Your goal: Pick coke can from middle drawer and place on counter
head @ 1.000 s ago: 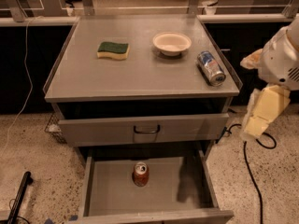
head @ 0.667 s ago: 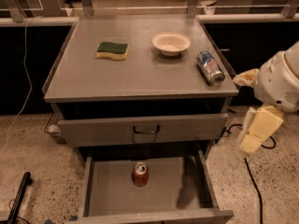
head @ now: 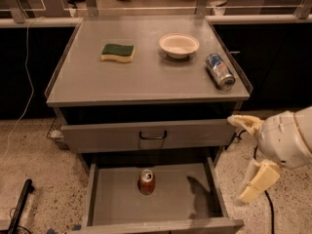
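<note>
Your fingers (head: 249, 124) are spread wide with nothing between them, one pointing at the right end of the handled drawer front (head: 153, 135) and the other hanging lower, outside the right wall of the middle drawer (head: 185, 201). The gripper (head: 239, 159) has dropped over the last second, from beside the counter (head: 146, 79) edge near the blue-and-silver can (head: 220, 70) to drawer level, drifting slightly inward. You are therefore in the approach, with no grasp begun. The coke can (head: 146, 181) stands upright on the open drawer's floor, left of centre, well apart from the gripper and unmoved. You will likely need to swing left over the side wall before descending onto it; the sponge (head: 118, 52) and bowl (head: 179, 45) leave open counter for placing
</note>
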`<action>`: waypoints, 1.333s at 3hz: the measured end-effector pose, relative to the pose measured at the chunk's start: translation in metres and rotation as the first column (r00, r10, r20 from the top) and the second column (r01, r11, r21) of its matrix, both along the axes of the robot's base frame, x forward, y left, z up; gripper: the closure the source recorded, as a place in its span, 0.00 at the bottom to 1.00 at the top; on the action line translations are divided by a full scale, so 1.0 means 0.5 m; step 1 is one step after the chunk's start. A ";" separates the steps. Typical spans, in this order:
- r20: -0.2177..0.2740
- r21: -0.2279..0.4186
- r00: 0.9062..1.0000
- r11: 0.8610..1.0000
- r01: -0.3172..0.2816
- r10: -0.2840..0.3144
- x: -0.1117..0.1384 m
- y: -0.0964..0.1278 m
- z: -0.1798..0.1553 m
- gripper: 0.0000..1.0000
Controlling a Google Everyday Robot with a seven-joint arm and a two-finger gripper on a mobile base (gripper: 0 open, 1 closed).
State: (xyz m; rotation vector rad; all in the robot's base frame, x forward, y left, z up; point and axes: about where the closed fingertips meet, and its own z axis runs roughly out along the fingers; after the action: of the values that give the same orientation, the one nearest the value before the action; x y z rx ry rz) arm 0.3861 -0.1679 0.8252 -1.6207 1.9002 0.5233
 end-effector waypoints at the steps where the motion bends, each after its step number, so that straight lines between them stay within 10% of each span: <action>1: 0.022 0.039 1.000 0.999 0.001 -0.001 -0.002 0.015 -0.065 0.00; 4: -0.008 0.072 0.998 0.995 0.063 -0.062 0.024 0.070 -0.205 0.00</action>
State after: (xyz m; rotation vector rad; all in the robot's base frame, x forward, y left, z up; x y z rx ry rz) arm 0.3978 -0.1331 0.7226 -1.5107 1.9075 0.5643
